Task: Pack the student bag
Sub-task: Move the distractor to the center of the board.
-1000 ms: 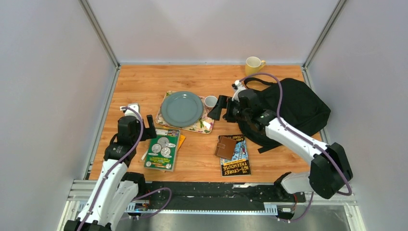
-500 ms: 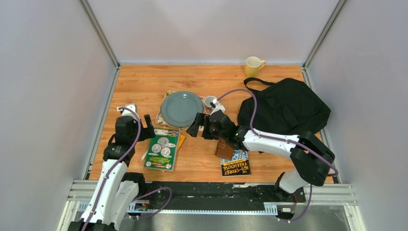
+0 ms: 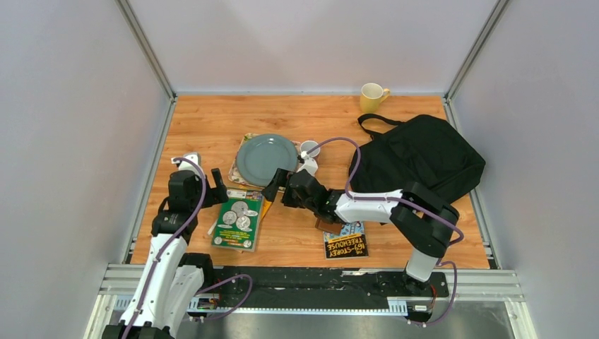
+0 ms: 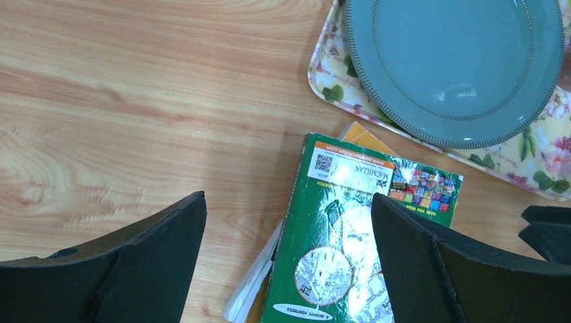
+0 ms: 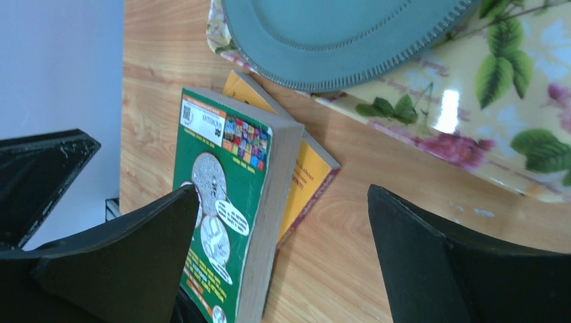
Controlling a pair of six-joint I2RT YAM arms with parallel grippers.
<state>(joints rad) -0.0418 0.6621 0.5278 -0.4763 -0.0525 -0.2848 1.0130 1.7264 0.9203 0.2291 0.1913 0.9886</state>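
Since a second ago, the right end effector (image 5: 283,195) has swung from the bag (image 3: 424,159), lying at two o'clock on the bench (image 3: 212,120), toward the green book (image 3: 240,219). It and the left end effector (image 4: 288,208) stand wide and empty, probably to lift that book.

Student bag (image 3: 424,159) black; plate (image 4: 458,60) teal; tray (image 4: 326,70) floral (pink blooms, green leaves); mug (image 3: 371,95) yellow; book (image 4: 350,222) green.

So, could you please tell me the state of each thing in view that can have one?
student bag, lying flat; zipped or not cannot be told
green book, closed, lying on an orange book
plate, empty, on the floral tray
yellow mug, upright
white cup, upright
left gripper, jaws open, empty
right gripper, jaws open, empty
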